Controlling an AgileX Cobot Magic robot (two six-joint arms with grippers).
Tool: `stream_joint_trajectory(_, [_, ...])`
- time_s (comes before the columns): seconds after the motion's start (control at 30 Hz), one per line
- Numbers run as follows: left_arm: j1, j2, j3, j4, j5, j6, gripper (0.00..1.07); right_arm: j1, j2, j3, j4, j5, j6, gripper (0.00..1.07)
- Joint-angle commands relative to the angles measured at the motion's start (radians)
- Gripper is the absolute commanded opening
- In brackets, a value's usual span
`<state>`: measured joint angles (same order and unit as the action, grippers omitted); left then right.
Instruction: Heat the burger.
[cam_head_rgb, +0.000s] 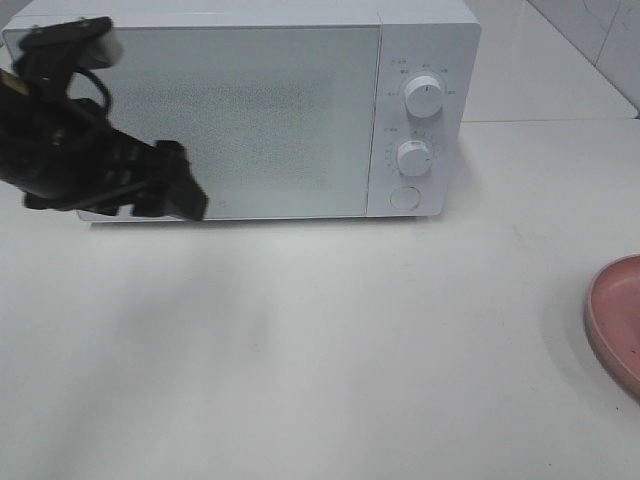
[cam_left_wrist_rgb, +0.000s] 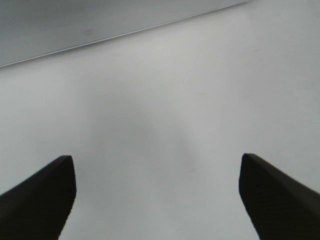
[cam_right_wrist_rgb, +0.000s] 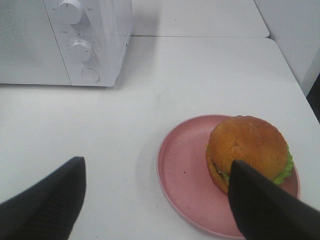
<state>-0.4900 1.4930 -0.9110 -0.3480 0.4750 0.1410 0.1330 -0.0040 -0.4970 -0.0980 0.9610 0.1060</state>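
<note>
The burger, with a glossy brown bun and green lettuce at its edge, sits on a round pink plate in the right wrist view. My right gripper hovers open above the table beside it, one finger overlapping the burger's near edge in the picture. The white microwave stands at the back with its frosted door shut. My left gripper hangs in front of the door's lower left corner. In the left wrist view the left gripper is open over bare table with nothing between its fingers.
Two white knobs and a round button sit on the microwave's right panel. Only the pink plate's rim shows at the right edge of the high view. White table stretches in front of the microwave.
</note>
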Motion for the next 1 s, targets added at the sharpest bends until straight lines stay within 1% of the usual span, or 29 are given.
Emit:
stream_joint_trajectory(0.03, [0.113, -0.098, 0.005, 0.171, 0.158, -0.141, 0.82, -0.008, -0.025, 0.002, 0.002, 0.001, -0.006, 0.74])
stream_joint_trajectory(0.07, [0.168, -0.141, 0.005, 0.226, 0.212, -0.176, 0.82, -0.008, -0.025, 0.002, 0.002, 0.001, -0.006, 0.74])
stream_joint_trajectory(0.1, [0.168, -0.141, 0.005, 0.226, 0.212, -0.176, 0.82, -0.008, -0.025, 0.002, 0.002, 0.001, -0.006, 0.74])
stream_joint_trajectory(0.13, [0.192, -0.166, 0.005, 0.252, 0.243, -0.19, 0.82, -0.008, -0.025, 0.002, 0.002, 0.001, -0.006, 0.74])
stream_joint_trajectory(0.17, [0.234, -0.213, 0.005, 0.284, 0.301, -0.203, 0.82, -0.008, -0.025, 0.002, 0.002, 0.001, -0.006, 0.74])
stream_joint_trajectory(0.27, [0.255, -0.236, 0.005, 0.292, 0.33, -0.205, 0.82, -0.008, -0.025, 0.002, 0.002, 0.001, -0.006, 0.74])
stream_joint_trajectory(0.3, [0.292, -0.277, 0.005, 0.292, 0.385, -0.209, 0.82, -0.008, -0.025, 0.002, 0.002, 0.001, -0.006, 0.74])
stream_joint_trajectory(0.33, [0.309, -0.301, 0.007, 0.292, 0.408, -0.209, 0.82, -0.008, -0.025, 0.002, 0.002, 0.001, -0.006, 0.74])
stream_joint_trajectory(0.37, [0.309, -0.301, 0.007, 0.292, 0.408, -0.209, 0.82, -0.008, -0.025, 0.002, 0.002, 0.001, -0.006, 0.74])
stream_joint_trajectory(0.43, [0.34, -0.41, 0.061, 0.304, 0.435, -0.21, 0.82, -0.008, -0.025, 0.002, 0.002, 0.001, -0.006, 0.74])
stream_joint_trajectory(0.53, [0.34, -0.444, 0.088, 0.314, 0.435, -0.215, 0.82, -0.008, -0.025, 0.002, 0.002, 0.001, -0.006, 0.74])
stream_joint_trajectory(0.6, [0.34, -0.581, 0.202, 0.337, 0.453, -0.252, 0.82, -0.008, -0.025, 0.002, 0.002, 0.001, -0.006, 0.74])
stream_joint_trajectory(0.63, [0.34, -0.581, 0.202, 0.337, 0.453, -0.252, 0.82, -0.008, -0.025, 0.002, 0.002, 0.001, -0.006, 0.74])
stream_joint_trajectory(0.67, [0.34, -0.618, 0.23, 0.348, 0.464, -0.257, 0.82, -0.008, -0.025, 0.002, 0.002, 0.001, -0.006, 0.74])
stream_joint_trajectory(0.7, [0.34, -0.686, 0.277, 0.366, 0.485, -0.257, 0.82, -0.008, -0.025, 0.002, 0.002, 0.001, -0.006, 0.74])
stream_joint_trajectory(0.73, [0.34, -0.686, 0.277, 0.366, 0.485, -0.257, 0.82, -0.008, -0.025, 0.002, 0.002, 0.001, -0.006, 0.74])
stream_joint_trajectory(0.77, [0.34, -0.724, 0.296, 0.377, 0.501, -0.257, 0.82, -0.008, -0.025, 0.002, 0.002, 0.001, -0.006, 0.74])
stream_joint_trajectory(0.8, [0.34, -0.799, 0.323, 0.392, 0.535, -0.257, 0.82, -0.008, -0.025, 0.002, 0.002, 0.001, -0.006, 0.74])
stream_joint_trajectory(0.83, [0.34, -0.799, 0.323, 0.392, 0.535, -0.257, 0.82, -0.008, -0.025, 0.002, 0.002, 0.001, -0.006, 0.74])
stream_joint_trajectory(0.87, [0.34, -0.861, 0.345, 0.392, 0.567, -0.256, 0.85, -0.008, -0.025, 0.002, 0.002, 0.001, -0.006, 0.74])
stream_joint_trajectory(0.9, [0.34, -0.861, 0.345, 0.392, 0.567, -0.256, 0.85, -0.008, -0.025, 0.002, 0.002, 0.001, -0.006, 0.74])
stream_joint_trajectory(0.93, [0.34, -0.894, 0.357, 0.392, 0.578, -0.256, 0.86, -0.008, -0.025, 0.002, 0.002, 0.001, -0.006, 0.74])
stream_joint_trajectory(0.97, [0.34, -0.949, 0.386, 0.393, 0.602, -0.253, 0.9, -0.008, -0.025, 0.002, 0.002, 0.001, -0.006, 0.74])
stream_joint_trajectory(1.0, [0.34, -0.949, 0.386, 0.393, 0.602, -0.253, 0.9, -0.008, -0.025, 0.002, 0.002, 0.001, -0.006, 0.74])
